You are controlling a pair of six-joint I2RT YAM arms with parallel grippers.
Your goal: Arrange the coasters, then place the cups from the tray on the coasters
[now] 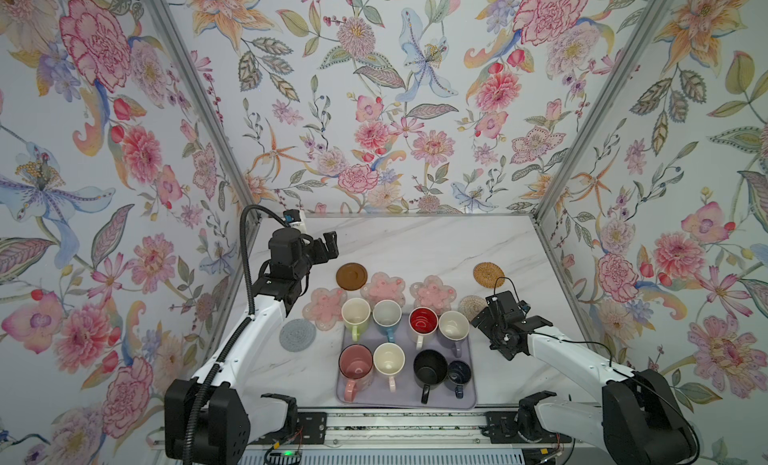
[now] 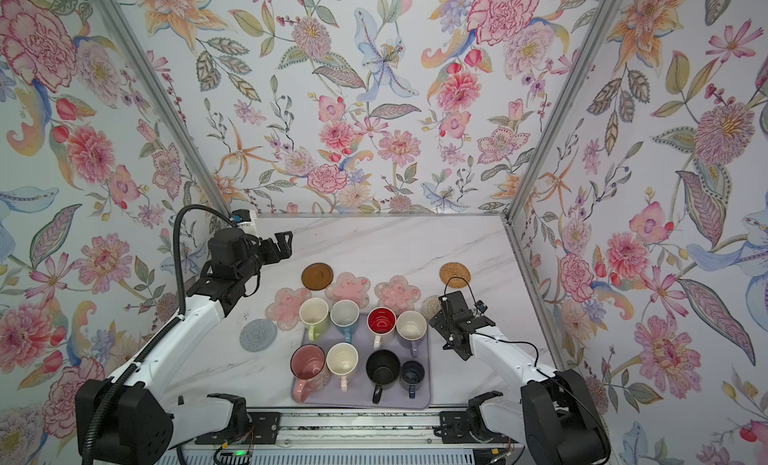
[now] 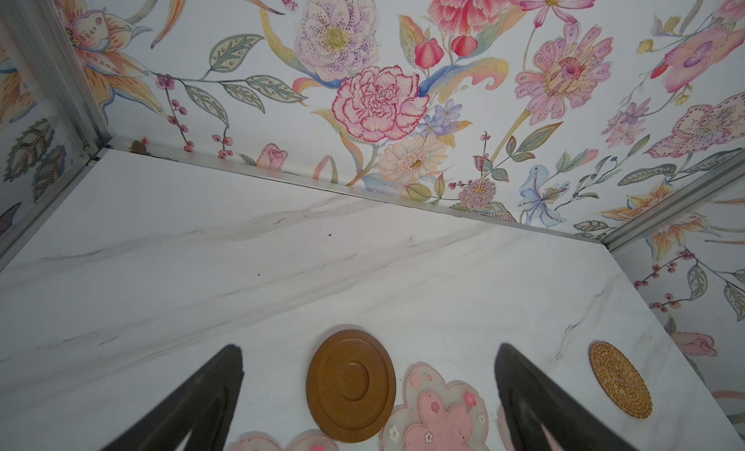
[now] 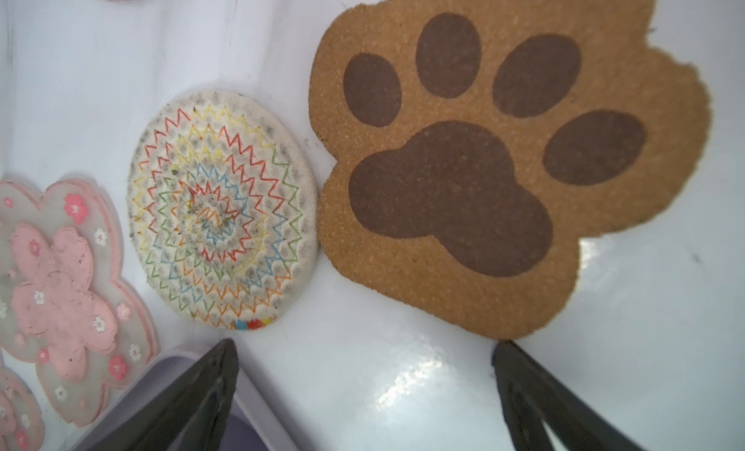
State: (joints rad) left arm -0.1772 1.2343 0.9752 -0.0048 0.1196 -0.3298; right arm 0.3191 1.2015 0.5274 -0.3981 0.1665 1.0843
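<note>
Right gripper [image 4: 365, 344], jaws wide apart and empty, hovers beside the paw coaster [image 4: 512, 154], whose toes point away from it, seemingly toward the back wall [image 1: 415, 109]. Left gripper [image 3: 369, 348], equally spread, hangs near the disc [image 3: 350, 384]. Cups [image 1: 388, 359] stand on the tray [image 1: 407, 394], handles pointing the opposite way.

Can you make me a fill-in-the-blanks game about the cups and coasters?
The lavender tray holds ____ cups. The brown coaster beside the zigzag coaster is shaped like a ____. The fingers of the left gripper and the right gripper are ____, not shut.
Missing words: eight, paw, open.
</note>
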